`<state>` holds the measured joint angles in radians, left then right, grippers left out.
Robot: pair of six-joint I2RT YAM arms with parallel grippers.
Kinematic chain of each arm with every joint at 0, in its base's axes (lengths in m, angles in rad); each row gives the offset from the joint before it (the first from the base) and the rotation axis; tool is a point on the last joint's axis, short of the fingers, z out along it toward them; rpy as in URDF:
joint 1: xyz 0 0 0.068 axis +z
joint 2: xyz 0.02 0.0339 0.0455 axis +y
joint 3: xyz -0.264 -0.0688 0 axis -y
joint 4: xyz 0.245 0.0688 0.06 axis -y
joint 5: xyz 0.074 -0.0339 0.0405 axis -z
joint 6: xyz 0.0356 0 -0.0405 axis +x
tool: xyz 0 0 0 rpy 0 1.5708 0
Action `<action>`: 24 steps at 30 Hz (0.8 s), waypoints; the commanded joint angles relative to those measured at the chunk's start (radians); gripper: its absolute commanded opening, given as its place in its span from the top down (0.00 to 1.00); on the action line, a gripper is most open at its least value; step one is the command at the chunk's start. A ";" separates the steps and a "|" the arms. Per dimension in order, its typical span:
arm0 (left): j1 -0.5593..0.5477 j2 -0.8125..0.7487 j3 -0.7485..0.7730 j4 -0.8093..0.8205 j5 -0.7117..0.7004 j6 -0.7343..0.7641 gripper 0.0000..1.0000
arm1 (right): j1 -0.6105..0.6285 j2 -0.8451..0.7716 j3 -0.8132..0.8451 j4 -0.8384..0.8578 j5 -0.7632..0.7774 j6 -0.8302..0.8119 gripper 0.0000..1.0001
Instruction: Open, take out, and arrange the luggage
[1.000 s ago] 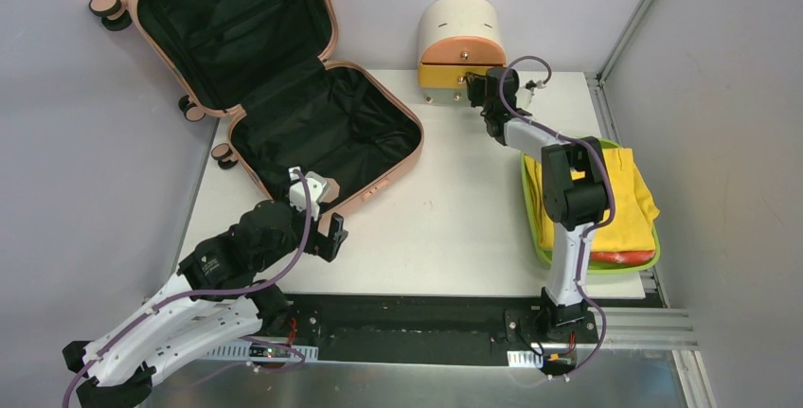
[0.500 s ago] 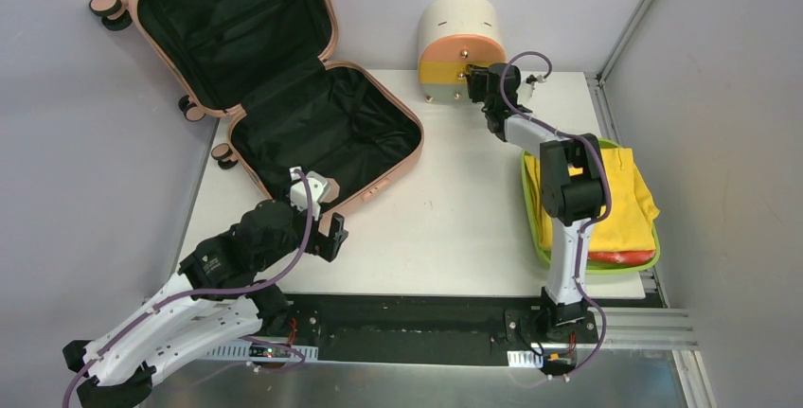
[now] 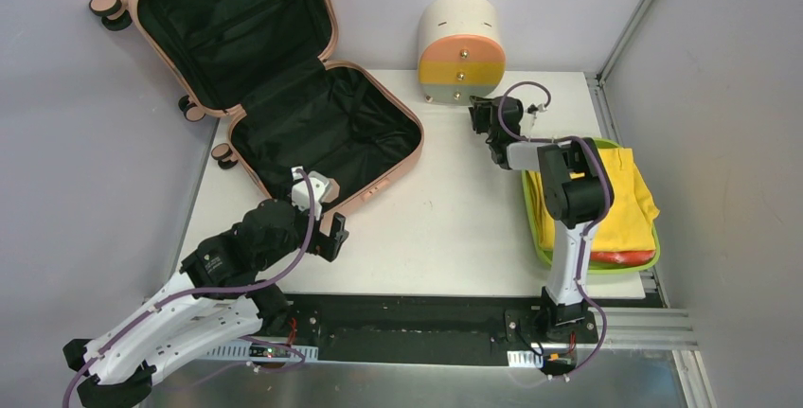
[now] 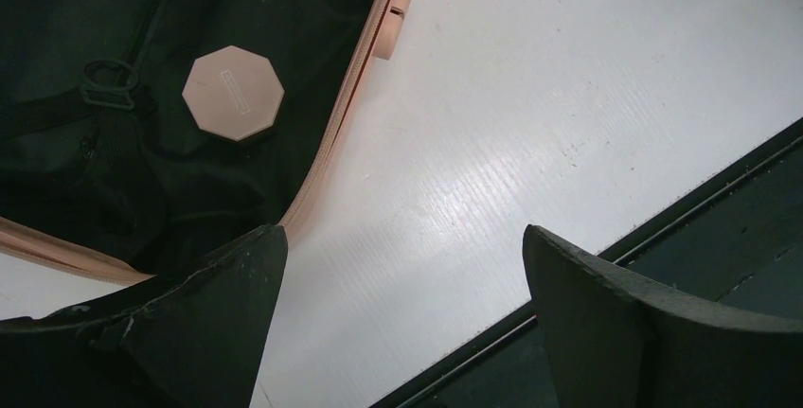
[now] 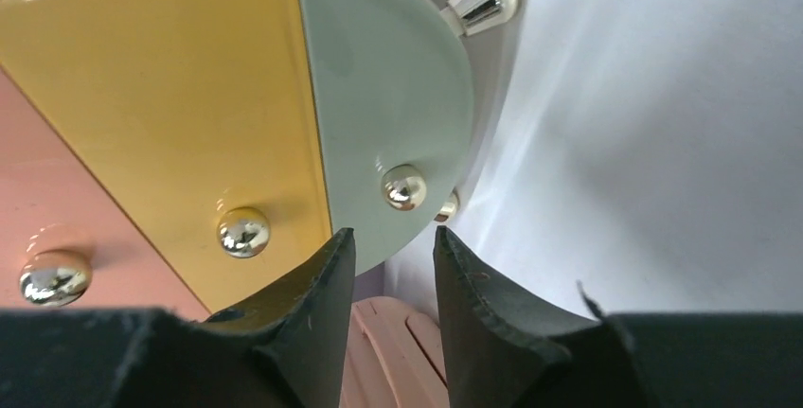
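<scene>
**A:** Logging the step: the luggage (image 3: 322,133) lies open, lid up, just ahead-left of the left gripper (image 4: 402,247), whose jaws stand wide with nothing between them. Inside we see a pink octagonal object on black lining (image 4: 95,190).

**B:** So we judge this the arranging stage. The right gripper (image 5: 391,238), partly open and empty, faces the drawer unit (image 3: 460,39) directly ahead. Next calls for squaring on one of the knobs (image 5: 404,187).

**A:** Counts: one luggage, three wheels (image 3: 106,6) showing, three shut drawers (image 3: 464,72), three knobs, one tray (image 3: 527,219) holding a yellow cloth (image 3: 620,204).

Right end effector (image 5: 391,242) seemingly partly open
</scene>
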<state>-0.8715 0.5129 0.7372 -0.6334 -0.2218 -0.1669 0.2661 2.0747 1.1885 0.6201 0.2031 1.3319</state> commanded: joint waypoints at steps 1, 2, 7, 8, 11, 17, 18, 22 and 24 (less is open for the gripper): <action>-0.007 0.012 0.000 0.012 -0.006 0.001 0.01 | 0.005 -0.027 0.007 0.162 -0.032 -0.014 0.60; -0.007 0.012 0.001 0.012 -0.005 0.001 0.01 | 0.006 -0.008 0.014 0.167 -0.036 -0.008 0.60; -0.007 0.009 -0.002 0.012 -0.006 0.000 0.01 | 0.013 0.074 0.083 0.161 -0.064 -0.035 0.55; -0.007 0.010 -0.002 0.011 -0.007 0.001 0.01 | 0.012 0.086 0.100 0.148 -0.071 -0.036 0.55; -0.007 0.014 0.000 0.012 -0.006 0.003 0.01 | 0.013 0.116 0.133 0.131 -0.078 -0.040 0.54; -0.007 0.019 0.001 0.012 -0.007 0.007 0.01 | 0.017 0.172 0.198 0.107 -0.073 -0.048 0.54; -0.007 0.019 -0.001 0.012 -0.008 0.005 0.01 | 0.017 0.183 0.210 0.107 -0.081 -0.053 0.55; -0.007 0.022 -0.002 0.012 -0.012 0.001 0.01 | 0.017 0.216 0.241 0.116 -0.093 -0.070 0.57; -0.007 0.025 -0.002 0.012 -0.011 0.002 0.01 | 0.016 0.223 0.242 0.130 -0.095 -0.073 0.60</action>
<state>-0.8715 0.5282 0.7372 -0.6334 -0.2214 -0.1669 0.2775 2.2814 1.3869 0.7063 0.1211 1.2919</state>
